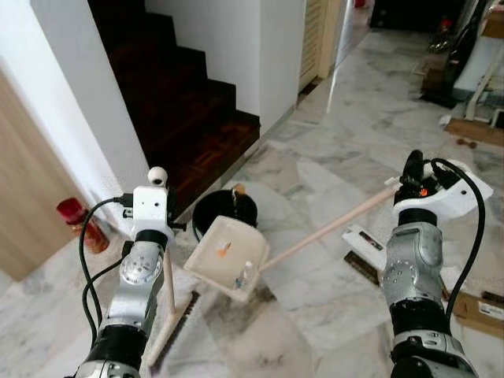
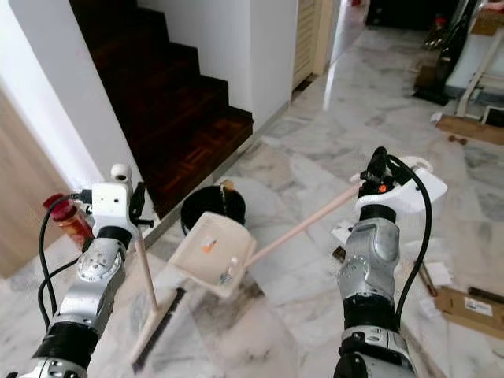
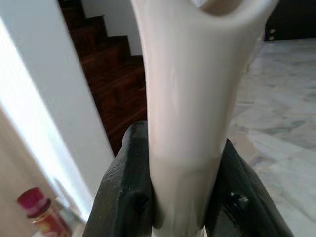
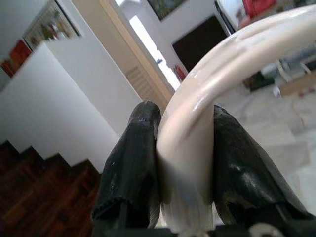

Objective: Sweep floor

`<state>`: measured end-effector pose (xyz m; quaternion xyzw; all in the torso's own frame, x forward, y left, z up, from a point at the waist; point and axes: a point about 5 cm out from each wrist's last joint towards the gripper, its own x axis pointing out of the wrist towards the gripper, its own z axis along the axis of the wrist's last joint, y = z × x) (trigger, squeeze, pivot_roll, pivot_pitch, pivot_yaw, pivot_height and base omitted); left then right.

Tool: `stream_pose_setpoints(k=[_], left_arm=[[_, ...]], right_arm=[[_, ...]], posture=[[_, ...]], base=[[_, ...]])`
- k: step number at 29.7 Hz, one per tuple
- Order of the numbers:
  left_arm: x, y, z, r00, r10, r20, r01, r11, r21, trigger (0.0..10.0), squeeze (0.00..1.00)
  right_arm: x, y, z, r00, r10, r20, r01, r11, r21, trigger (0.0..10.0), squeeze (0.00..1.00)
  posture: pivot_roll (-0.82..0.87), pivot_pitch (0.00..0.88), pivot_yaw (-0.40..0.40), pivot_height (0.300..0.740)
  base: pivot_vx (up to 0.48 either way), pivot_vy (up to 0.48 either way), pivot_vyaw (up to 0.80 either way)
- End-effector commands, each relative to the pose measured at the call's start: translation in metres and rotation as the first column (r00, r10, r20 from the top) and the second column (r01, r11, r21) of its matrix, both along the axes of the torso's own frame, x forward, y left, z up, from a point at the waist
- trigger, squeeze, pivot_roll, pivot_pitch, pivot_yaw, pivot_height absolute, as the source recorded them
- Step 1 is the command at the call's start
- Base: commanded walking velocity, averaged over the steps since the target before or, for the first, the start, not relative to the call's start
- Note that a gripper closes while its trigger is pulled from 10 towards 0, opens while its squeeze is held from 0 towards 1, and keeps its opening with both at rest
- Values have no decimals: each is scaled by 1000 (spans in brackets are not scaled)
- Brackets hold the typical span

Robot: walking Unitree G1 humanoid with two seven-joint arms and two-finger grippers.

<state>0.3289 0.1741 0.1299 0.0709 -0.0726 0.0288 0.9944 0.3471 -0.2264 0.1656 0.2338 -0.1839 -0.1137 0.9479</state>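
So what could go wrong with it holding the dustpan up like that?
The dustpan hangs tilted above the black bin, with scraps still in it; they might slide out and miss the bin. The left gripper holds the broom by its thin handle, and its head could drag across the marble floor.

The cream plastic dustpan (image 1: 227,256) sits tilted in the middle, its long handle running right to the right gripper (image 4: 185,163). Left of it, the pale broom (image 1: 169,311) slants down from the left gripper (image 3: 182,173) to the marble floor (image 1: 331,157). Behind the dustpan stands a black round bin (image 1: 206,213), before the dark wooden staircase (image 1: 181,102). A red-capped bottle (image 1: 81,223) stands far left
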Motion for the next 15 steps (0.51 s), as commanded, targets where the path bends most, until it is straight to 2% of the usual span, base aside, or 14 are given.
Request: stream_pose_setpoints(k=[1,12,15], left_arm=[[2,0,10,999,4,48,-5,1000,18,10000,0],[3,0,11,998,7,57,-7,1000,13,10000,0],[3,-1,11,998,4,59,-5,1000,12,10000,0]], right_arm=[[4,5,38,988,9,152,-10,1000,9,10000,0],[6,17,53,978,50,203,-51,999,-2,10000,0],[6,20,56,975,67,213,-61,998,-35,10000,0]], posture=[[1,0,52,740],[1,0,51,740],[2,0,50,740]], base=[[345,0,0],[352,0,0],[356,0,0]])
